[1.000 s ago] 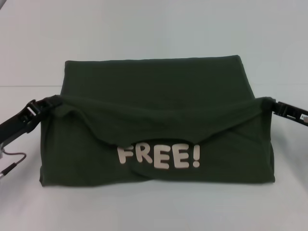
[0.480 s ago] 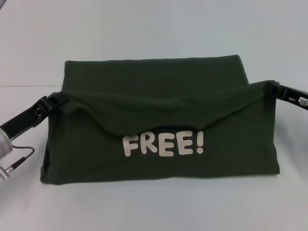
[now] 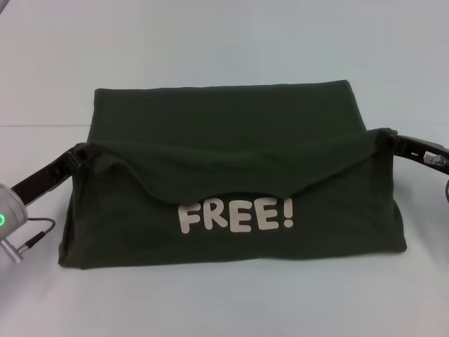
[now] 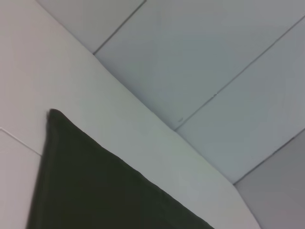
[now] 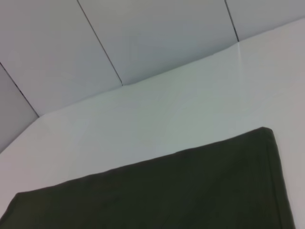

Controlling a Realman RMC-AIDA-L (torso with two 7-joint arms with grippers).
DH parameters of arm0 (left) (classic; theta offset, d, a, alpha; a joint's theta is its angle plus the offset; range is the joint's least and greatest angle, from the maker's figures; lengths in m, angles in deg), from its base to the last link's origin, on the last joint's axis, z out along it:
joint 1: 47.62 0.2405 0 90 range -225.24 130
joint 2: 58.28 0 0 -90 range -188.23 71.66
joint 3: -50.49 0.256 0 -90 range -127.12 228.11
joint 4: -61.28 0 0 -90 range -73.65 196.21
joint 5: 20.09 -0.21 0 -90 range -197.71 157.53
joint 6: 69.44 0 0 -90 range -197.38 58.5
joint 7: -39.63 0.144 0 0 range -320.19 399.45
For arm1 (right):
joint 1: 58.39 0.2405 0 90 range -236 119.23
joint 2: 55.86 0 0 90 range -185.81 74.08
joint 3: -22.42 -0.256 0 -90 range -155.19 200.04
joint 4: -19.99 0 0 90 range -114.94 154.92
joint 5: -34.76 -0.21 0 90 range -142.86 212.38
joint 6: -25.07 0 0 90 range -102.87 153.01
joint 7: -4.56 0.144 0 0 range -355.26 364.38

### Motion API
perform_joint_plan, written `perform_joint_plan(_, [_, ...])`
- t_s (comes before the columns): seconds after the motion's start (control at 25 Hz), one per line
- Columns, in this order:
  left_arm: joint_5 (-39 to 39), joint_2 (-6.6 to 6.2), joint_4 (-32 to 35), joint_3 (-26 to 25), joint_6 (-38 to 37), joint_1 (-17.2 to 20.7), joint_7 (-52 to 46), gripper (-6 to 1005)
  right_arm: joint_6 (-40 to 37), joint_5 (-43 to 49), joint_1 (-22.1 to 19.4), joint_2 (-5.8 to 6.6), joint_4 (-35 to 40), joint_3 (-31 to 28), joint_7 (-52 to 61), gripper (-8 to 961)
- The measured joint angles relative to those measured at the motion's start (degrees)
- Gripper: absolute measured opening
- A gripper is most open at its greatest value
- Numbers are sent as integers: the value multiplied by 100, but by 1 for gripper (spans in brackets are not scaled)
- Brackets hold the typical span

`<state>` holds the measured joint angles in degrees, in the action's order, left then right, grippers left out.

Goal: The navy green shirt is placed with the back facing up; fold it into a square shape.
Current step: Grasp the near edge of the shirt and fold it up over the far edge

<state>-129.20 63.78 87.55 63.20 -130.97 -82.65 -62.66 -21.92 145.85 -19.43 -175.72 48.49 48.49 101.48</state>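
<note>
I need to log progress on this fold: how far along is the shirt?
Mid-fold. The navy green shirt already lies as a band on the table, sides apparently tucked. In hand: the left tool and right tool each grip a corner of the near edge, raised and sagging between them, showing the FREE! print. Left: laying that layer over the far half and releasing.

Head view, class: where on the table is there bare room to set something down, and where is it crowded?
Bare table lies beyond the shirt, and a strip in front of its near edge. The sides are crowded: the left gripper and right gripper each hold a raised corner of the fold there.
</note>
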Motion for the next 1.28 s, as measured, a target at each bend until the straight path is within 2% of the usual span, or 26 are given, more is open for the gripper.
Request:
perform_joint_plan(0.36, [128, 117, -1, 22, 525, -180, 383, 39, 57, -16, -34, -2, -68, -3, -116, 42])
perform_joint_plan(0.76, [282, 181, -159, 22, 921, -347, 967, 41, 53, -489, -78, -11, -227, -4, -504, 43])
perform_joint_plan(0.92, [351, 186, -303, 24, 1266, -441, 1143, 132, 89, -532, -91, -13, -281, -2, -734, 42])
perform_joint_plan(1.16, [574, 185, -427, 27, 1573, -470, 1145, 246, 79, -746, -178, -15, -423, -19, -994, 172])
perform_joint_plan(1.28, [553, 175, -451, 65, 1571, -447, 1117, 301, -8, -795, -267, -11, -425, -44, -998, 319])
